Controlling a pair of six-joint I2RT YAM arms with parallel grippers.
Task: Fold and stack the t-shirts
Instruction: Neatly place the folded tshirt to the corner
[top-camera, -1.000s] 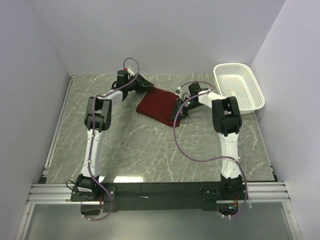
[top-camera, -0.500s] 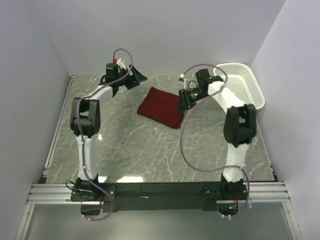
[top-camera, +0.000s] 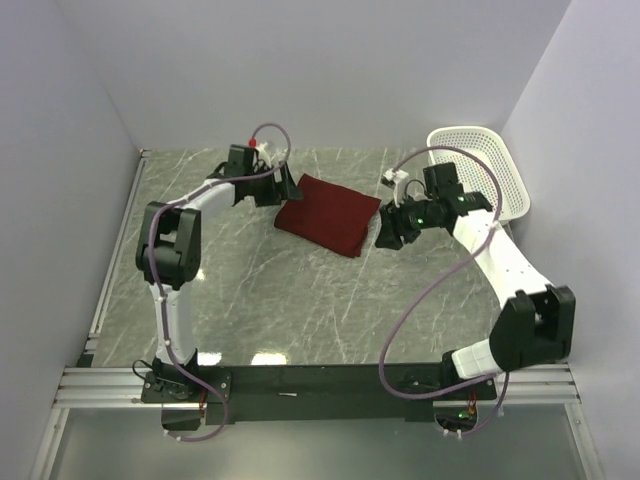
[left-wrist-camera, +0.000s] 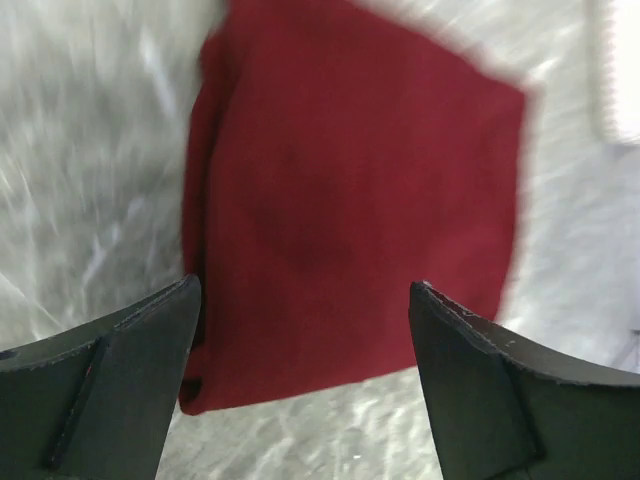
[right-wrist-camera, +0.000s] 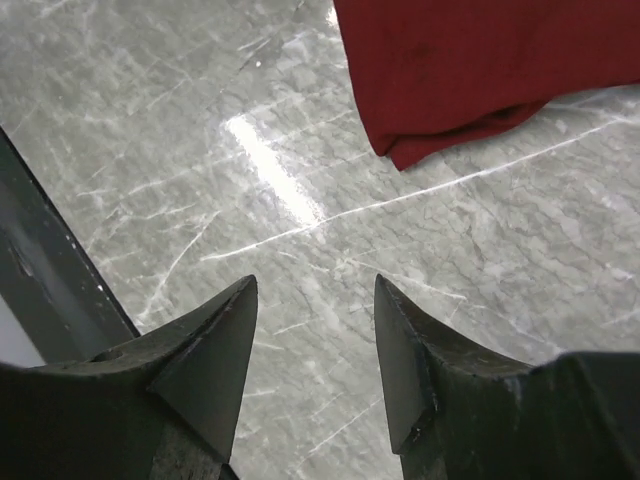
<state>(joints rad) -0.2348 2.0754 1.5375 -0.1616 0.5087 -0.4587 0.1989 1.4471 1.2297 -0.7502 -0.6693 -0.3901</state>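
Observation:
The maroon t-shirt (top-camera: 327, 214) lies folded into a compact rectangle on the marble table at the back middle. It fills the left wrist view (left-wrist-camera: 350, 190) and shows at the top of the right wrist view (right-wrist-camera: 480, 60). My left gripper (top-camera: 288, 188) is open and empty, just off the shirt's left edge; in its own view (left-wrist-camera: 305, 330) the jaws stand wide apart. My right gripper (top-camera: 386, 230) is open and empty, just right of the shirt's near right corner, above bare marble (right-wrist-camera: 315, 330).
A white perforated basket (top-camera: 497, 168) stands at the back right corner, behind the right arm. Grey walls close in the table on the left, back and right. A metal rail (top-camera: 320, 385) runs along the near edge.
The left gripper swung nearer, to the shirt's left edge. The right arm stretched out and its gripper moved away to the right and up, off the shirt. The shirt stayed folded in place.

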